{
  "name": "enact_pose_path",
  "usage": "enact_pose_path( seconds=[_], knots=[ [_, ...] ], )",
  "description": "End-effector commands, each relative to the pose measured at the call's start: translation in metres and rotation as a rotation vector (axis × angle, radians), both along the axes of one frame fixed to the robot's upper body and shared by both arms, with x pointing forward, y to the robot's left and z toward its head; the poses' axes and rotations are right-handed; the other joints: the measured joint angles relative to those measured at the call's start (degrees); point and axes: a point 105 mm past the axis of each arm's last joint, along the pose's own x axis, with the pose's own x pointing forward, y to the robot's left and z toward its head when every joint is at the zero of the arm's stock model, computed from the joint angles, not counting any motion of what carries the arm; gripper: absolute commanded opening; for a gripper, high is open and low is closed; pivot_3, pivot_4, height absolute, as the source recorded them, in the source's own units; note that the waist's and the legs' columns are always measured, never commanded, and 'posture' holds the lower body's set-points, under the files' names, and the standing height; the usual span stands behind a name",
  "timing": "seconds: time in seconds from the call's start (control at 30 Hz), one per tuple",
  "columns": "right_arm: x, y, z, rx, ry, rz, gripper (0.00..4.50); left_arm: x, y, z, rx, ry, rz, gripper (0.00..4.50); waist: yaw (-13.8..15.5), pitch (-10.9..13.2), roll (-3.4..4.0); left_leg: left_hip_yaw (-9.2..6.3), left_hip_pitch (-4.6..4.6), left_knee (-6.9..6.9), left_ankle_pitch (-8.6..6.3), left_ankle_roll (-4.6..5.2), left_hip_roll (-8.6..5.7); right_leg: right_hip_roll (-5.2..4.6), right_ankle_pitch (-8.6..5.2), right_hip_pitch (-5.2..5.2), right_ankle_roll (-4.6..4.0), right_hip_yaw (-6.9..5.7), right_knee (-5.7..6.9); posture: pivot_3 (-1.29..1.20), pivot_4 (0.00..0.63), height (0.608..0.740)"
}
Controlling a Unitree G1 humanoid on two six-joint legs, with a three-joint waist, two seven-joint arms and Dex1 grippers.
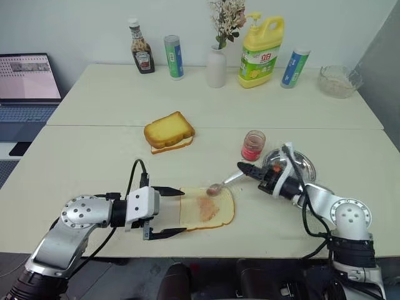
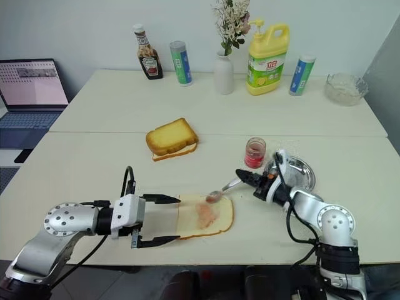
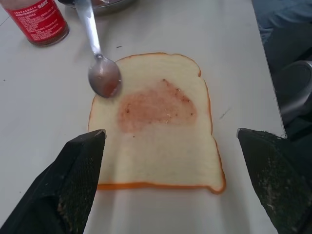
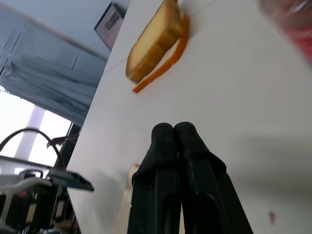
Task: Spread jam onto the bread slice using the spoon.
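One bread slice (image 1: 208, 209) is laid flat at the table's (image 1: 94, 150) near edge, with one pink jam (image 3: 156, 105) smear at its centre. One spoon (image 1: 224, 184) is clamped in the closed right gripper (image 1: 245, 167), its bowl held over the slice's far edge. The left gripper (image 1: 172, 212) is spread wide at the slice's left end, gripping nothing. One jam jar (image 1: 253, 145) and one thicker golden slice (image 1: 169, 130) are seen farther back.

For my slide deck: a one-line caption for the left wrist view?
Spoon hovering at the edge of a bread slice already smeared with jam.
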Motion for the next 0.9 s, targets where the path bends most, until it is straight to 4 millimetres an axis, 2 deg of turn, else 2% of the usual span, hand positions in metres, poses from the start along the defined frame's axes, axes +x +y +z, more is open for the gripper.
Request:
enact_pose_path(
  seconds=[0.03, 0.13, 0.23, 0.43, 0.6, 0.77, 0.9],
  knots=[
    [-0.019, 0.011, 0.009, 0.032, -0.028, 0.085, 0.03, 0.001, 0.000, 0.015, -0.004, -0.051, -0.009, 4.50, 0.0, 0.0, 0.00, 0.01, 0.00, 0.00, 0.00, 0.00, 0.00, 0.00, 0.00, 0.00, 0.00, 0.01, 0.00, 0.00, 0.150, 0.740],
    [-0.026, 0.010, 0.003, 0.017, -0.013, 0.097, 0.03, 0.001, 0.000, 0.015, -0.002, -0.052, -0.009, 4.50, 0.0, 0.0, 0.00, 0.05, 0.00, 0.03, 0.00, 0.00, -0.02, -0.02, 0.00, 0.00, 0.00, 0.05, 0.00, 0.00, 0.150, 0.740],
    [-0.025, -0.001, 0.002, -0.013, -0.016, 0.083, 0.03, 0.001, 0.000, 0.014, -0.003, -0.050, -0.008, 4.50, 0.0, 0.0, 0.00, 0.04, 0.01, 0.04, 0.00, 0.00, -0.02, -0.01, 0.00, 0.00, 0.01, 0.03, 0.01, 0.00, 0.150, 0.740],
    [-0.013, -0.017, 0.018, -0.015, -0.068, 0.041, 0.03, 0.006, 0.002, 0.014, -0.013, -0.073, 0.019, 4.50, 0.0, 0.0, 0.00, 0.04, 0.01, 0.04, 0.00, 0.00, -0.02, 0.00, 0.00, 0.01, 0.01, 0.04, 0.00, 0.00, 0.150, 0.740],
    [0.003, -0.013, 0.027, 0.028, -0.089, -0.015, 0.03, 0.009, 0.004, 0.014, -0.009, -0.077, 0.031, 4.50, -0.1, 0.0, 0.00, 0.03, 0.03, 0.04, 0.00, 0.00, 0.01, 0.05, 0.00, 0.01, 0.00, 0.05, 0.02, 0.00, 0.150, 0.740],
    [-0.005, 0.002, 0.025, 0.045, -0.083, 0.037, 0.03, 0.009, 0.010, 0.011, 0.012, -0.069, 0.050, 4.50, 0.0, 0.0, 0.00, 0.04, -0.01, 0.04, 0.00, 0.00, 0.01, 0.04, 0.01, 0.00, -0.01, 0.05, -0.03, 0.00, 0.150, 0.740],
    [-0.007, 0.002, 0.028, 0.048, -0.097, 0.035, 0.03, 0.011, 0.011, 0.012, 0.014, -0.072, 0.064, 4.50, 0.0, 0.0, 0.00, 0.04, -0.01, 0.04, 0.00, 0.00, 0.00, 0.02, 0.01, 0.00, -0.01, 0.04, -0.02, 0.00, 0.150, 0.740]
  ],
)
